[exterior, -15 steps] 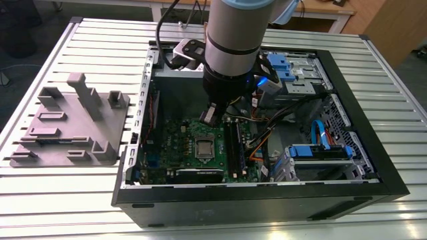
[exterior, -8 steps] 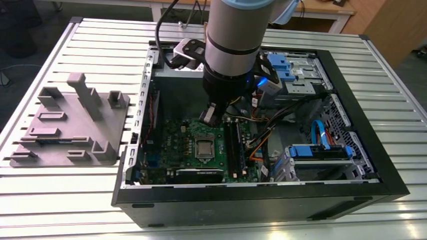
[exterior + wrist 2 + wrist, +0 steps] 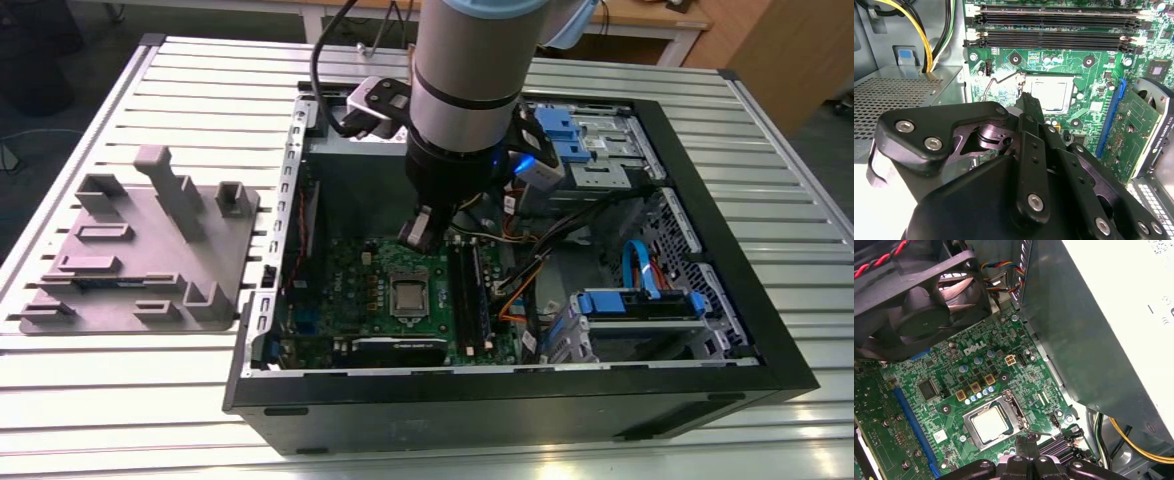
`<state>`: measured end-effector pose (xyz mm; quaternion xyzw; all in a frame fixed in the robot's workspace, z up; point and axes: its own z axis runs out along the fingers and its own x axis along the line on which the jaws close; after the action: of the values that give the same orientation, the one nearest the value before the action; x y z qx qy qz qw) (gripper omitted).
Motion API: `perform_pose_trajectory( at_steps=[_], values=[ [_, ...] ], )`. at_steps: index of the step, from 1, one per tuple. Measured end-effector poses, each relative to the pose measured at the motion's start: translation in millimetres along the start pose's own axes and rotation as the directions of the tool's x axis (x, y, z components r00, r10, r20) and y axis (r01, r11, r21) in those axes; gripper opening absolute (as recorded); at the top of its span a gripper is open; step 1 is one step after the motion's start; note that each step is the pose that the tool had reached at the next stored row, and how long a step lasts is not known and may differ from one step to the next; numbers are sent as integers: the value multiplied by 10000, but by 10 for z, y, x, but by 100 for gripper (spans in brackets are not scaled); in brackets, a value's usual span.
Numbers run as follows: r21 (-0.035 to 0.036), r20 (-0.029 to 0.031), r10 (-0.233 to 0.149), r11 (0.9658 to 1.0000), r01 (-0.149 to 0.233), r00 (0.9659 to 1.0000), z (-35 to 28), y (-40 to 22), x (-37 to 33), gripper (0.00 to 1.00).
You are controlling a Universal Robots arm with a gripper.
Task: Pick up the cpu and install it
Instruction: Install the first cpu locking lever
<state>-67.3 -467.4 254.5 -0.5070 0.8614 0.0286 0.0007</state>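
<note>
The cpu (image 3: 407, 293) (image 3: 1050, 94) (image 3: 988, 423), a small square chip with a pale silver top, lies flat inside the silver socket frame (image 3: 1015, 401) on the green motherboard (image 3: 354, 275) of the open computer case. My gripper (image 3: 418, 235) hangs just above the board, beside the socket's edge. In both wrist views its black fingertips (image 3: 1029, 102) (image 3: 1025, 444) are pressed together with nothing between them, a short way off the chip. A thin wire lever (image 3: 988, 89) sticks out beside the socket.
Long black memory slots (image 3: 1054, 20) run alongside the socket. A black fan (image 3: 919, 305) and the metal power supply box (image 3: 1104, 315) flank the board. A grey tray (image 3: 134, 250) sits on the slatted table at the exterior view's left. Cables and blue drive brackets (image 3: 638, 303) crowd the case's right.
</note>
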Motion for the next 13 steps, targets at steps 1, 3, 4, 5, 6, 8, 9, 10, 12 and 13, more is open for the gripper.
perform_pose_trajectory(
  at_steps=[1,3,4,5,6,8,9,10,12,13],
  values=[
    [0,1,4,10000,-4,10000,0,0,0,10],
    [1,2,13,10000,-13,10000,0,0,0,10],
    [1,1,17,10000,-17,10000,0,0,0,10],
    [4,7,131,9999,-131,9999,0,0,0,10],
    [5,8,135,9999,-135,9999,0,0,0,10],
    [8,14,261,9997,-261,9997,0,0,0,10],
    [8,13,266,9996,-266,9996,0,0,0,10],
    [8,14,270,9996,-270,9996,0,0,0,10],
    [8,14,279,9996,-279,9996,0,0,0,10],
    [8,14,283,9996,-283,9996,0,0,0,10]
  ],
)
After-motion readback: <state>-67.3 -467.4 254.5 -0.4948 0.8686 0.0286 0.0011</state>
